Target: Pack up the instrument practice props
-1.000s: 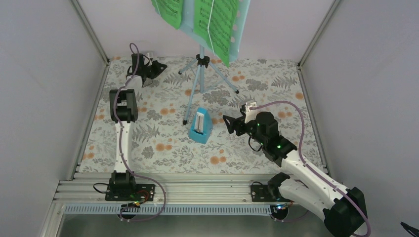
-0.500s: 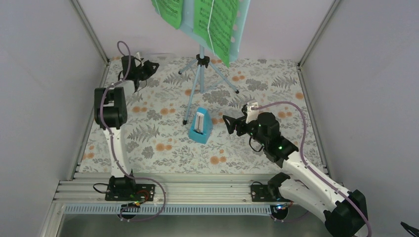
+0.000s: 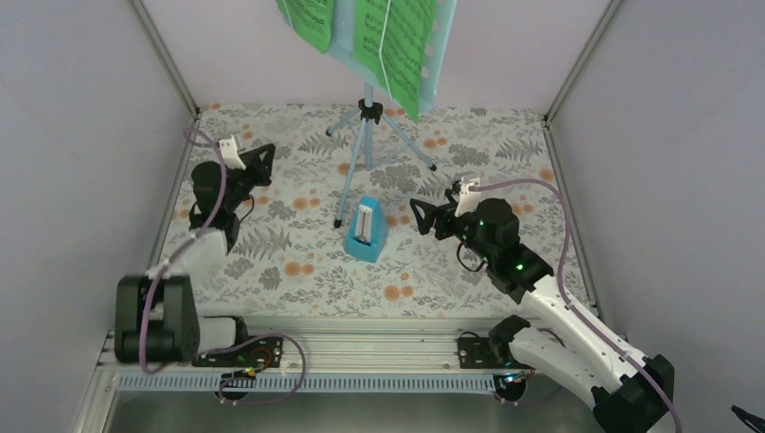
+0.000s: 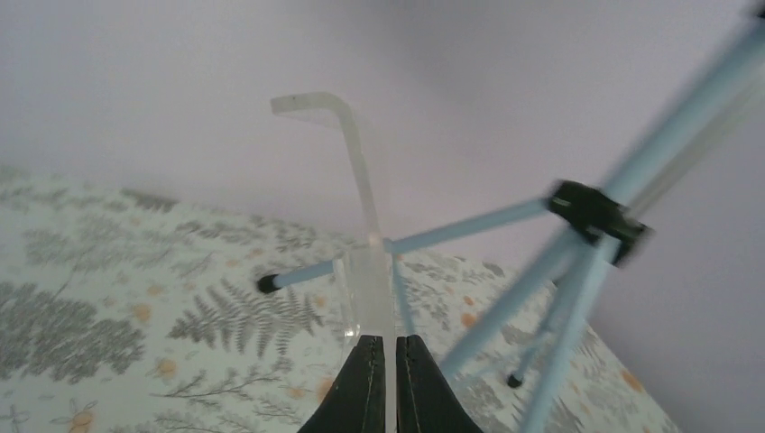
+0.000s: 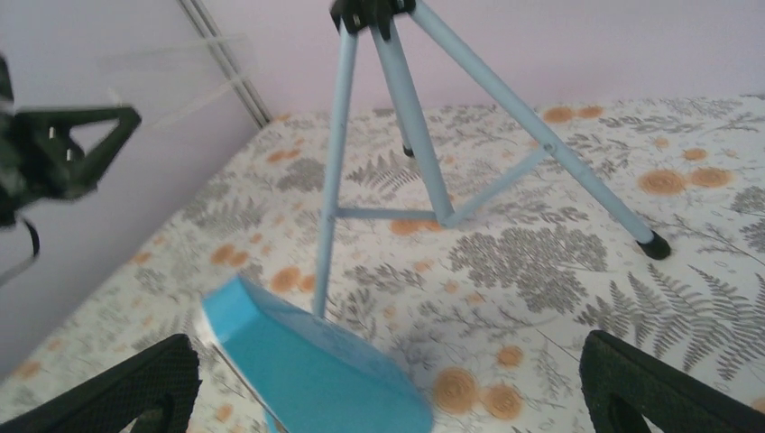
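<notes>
The pale blue tripod music stand (image 3: pixel 364 149) stands at the back middle, its hole-punched desk (image 3: pixel 431 68) carrying bright green sheet-music pages (image 3: pixel 392 41). The small blue metronome (image 3: pixel 365 231) stands in front of the tripod. My left gripper (image 3: pixel 262 155) is left of the tripod, above the cloth, shut on a clear bent plastic strip (image 4: pixel 361 225); the tripod legs (image 4: pixel 559 271) lie just beyond it. My right gripper (image 3: pixel 424 213) is wide open and empty, just right of the metronome (image 5: pixel 316 361), which sits a little ahead of and below its spread fingers (image 5: pixel 108 392).
A floral cloth (image 3: pixel 298 262) covers the table. Pale walls and metal corner posts (image 3: pixel 167 63) close in the left, back and right sides. The tripod's rubber-tipped feet (image 5: pixel 657 245) spread over the back of the cloth. A metal rail (image 3: pixel 361 347) runs along the near edge.
My left arm has folded back from the far left corner, bringing its gripper nearer and higher, left of the tripod. My right gripper has risen slightly and opened a little wider.
</notes>
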You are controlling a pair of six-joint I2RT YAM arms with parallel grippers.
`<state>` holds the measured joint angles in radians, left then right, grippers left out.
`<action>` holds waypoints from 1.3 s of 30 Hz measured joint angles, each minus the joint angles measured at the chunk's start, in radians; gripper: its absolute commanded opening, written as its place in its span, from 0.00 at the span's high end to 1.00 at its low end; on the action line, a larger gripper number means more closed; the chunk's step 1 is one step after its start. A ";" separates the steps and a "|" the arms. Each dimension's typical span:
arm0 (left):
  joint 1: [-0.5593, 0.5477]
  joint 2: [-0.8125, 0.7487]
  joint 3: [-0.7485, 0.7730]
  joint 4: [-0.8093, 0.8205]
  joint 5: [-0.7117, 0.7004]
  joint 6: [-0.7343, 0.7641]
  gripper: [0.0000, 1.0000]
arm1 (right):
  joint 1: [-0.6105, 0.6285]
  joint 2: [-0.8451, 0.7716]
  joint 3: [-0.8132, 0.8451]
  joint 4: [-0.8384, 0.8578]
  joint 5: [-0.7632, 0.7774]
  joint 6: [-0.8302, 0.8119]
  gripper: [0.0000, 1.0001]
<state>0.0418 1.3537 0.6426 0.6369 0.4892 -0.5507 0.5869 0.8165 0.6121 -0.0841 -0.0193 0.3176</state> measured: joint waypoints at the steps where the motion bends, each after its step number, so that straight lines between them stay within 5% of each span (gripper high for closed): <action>1: -0.021 -0.066 -0.031 -0.011 -0.019 0.032 0.98 | 0.000 0.000 0.019 -0.007 -0.004 0.015 0.01; 8: -0.294 -0.452 -0.155 -0.194 -0.195 0.244 0.98 | -0.001 0.008 0.147 -0.039 -0.039 0.212 0.00; 17: -0.707 -0.630 -0.156 -0.324 -0.491 0.424 0.98 | -0.006 0.089 0.173 0.002 -0.291 0.598 0.01; 27: -1.083 -0.500 -0.156 -0.212 -0.764 0.586 0.98 | -0.006 0.077 0.156 0.186 -0.475 0.872 0.01; 39: -1.214 -0.269 -0.156 0.049 -0.892 0.682 0.98 | -0.006 0.093 0.089 0.245 -0.526 1.051 0.01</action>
<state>-1.1721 1.0843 0.4866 0.6861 -0.4023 0.1314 0.5804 0.9100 0.7013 0.1612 -0.5457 1.3689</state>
